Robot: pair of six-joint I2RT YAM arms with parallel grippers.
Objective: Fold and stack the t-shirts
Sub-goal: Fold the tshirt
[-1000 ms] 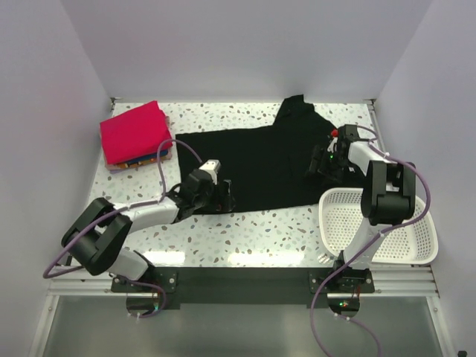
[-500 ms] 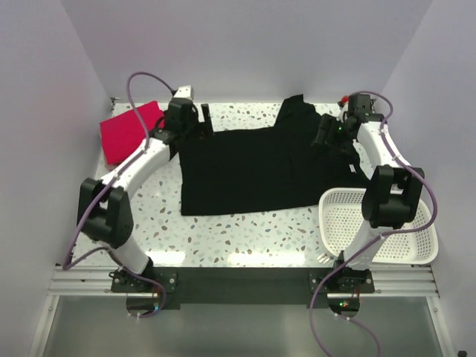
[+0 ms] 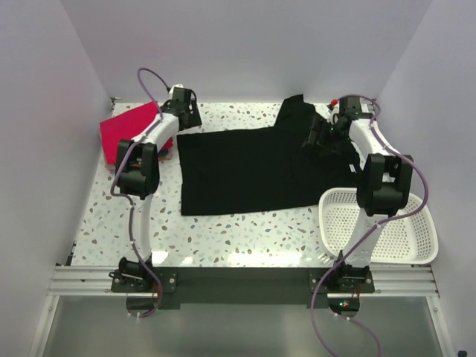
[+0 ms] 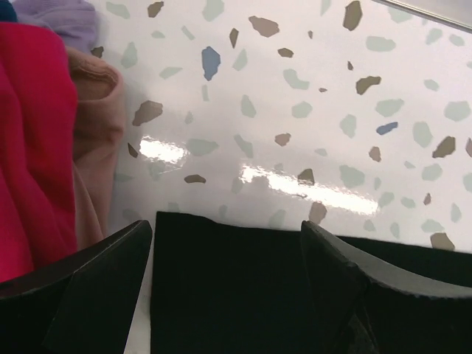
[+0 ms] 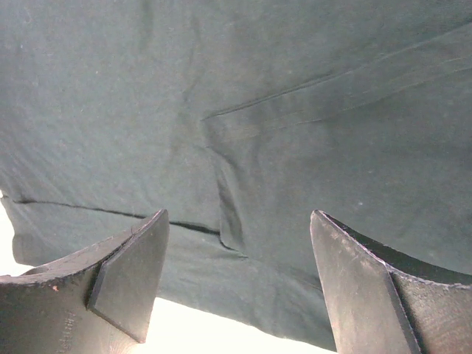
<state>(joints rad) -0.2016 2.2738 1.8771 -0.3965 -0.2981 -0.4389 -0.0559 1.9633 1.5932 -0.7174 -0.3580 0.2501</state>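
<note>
Logged black t-shirt (image 3: 253,167) spread flat across middle of speckled tabletop (image 3: 245,234), with one sleeve reaching toward far edge. Right side ends just beside white mesh basket (image 3: 424,238) at near right corner.

Found left gripper (image 4: 225,236) low at shirt's far-left corner. Jaws wide apart, straddling the corner's edge, closed on nothing. Cloth there flat on tabletop between the fingers (image 4: 103,287).

Found right gripper (image 5: 236,221) low over shirt's right part, toward far right corner of tabletop. Jaws likewise wide apart, nothing in them. Seen beneath: dark cloth with a seam and a crease, plus a sliver of bright tabletop past cloth's edge.

Noted bright red folded t-shirt (image 3: 128,132) at far left corner, topping stack of coloured t-shirts (image 3: 139,161). Left wrist view gives pinkish-brown and lavender layers at its side. Stack near black shirt's far-left corner, with a narrow strip of tabletop between them.
</note>
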